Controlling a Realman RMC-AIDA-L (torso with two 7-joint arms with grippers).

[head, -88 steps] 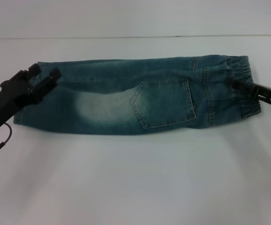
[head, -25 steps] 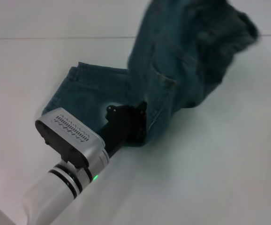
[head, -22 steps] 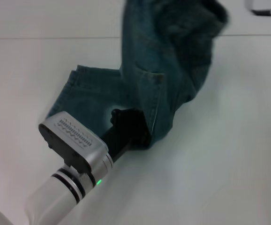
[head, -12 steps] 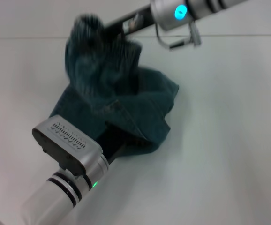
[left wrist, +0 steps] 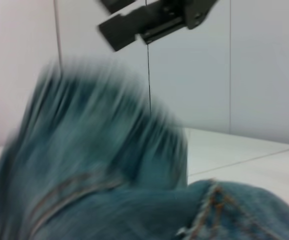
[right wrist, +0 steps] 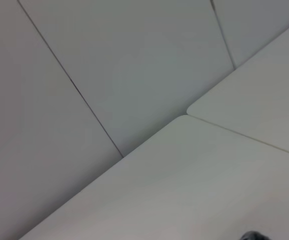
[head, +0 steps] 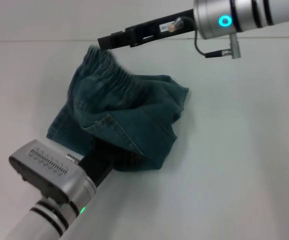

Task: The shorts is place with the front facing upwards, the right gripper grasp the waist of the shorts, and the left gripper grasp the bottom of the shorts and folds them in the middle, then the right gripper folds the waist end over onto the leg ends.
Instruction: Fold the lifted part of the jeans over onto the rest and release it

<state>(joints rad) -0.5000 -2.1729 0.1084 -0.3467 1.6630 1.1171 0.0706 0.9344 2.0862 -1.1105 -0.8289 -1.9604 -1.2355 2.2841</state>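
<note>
The blue-green denim shorts (head: 134,115) lie in a rumpled heap left of the table's middle. The gathered waist (head: 107,75) has come down on the far left part of the heap, over the legs. A strip of the leg ends (head: 59,125) shows along the heap's left edge. My right gripper (head: 104,42) hovers open just above the waist, apart from it; the left wrist view shows the right gripper (left wrist: 109,20) above blurred denim (left wrist: 99,165). My left gripper (head: 99,160) reaches from the lower left, its tip buried under the heap's near edge.
The white table (head: 234,165) stretches to the right of and in front of the shorts. The right arm's silver wrist with the cyan light (head: 225,21) crosses the top of the head view. The right wrist view shows only wall panels and table (right wrist: 184,190).
The right gripper swung the waist from the right, up and over to the left, then let it go; it dropped onto the legs. The left arm drew back slightly toward the lower left.
</note>
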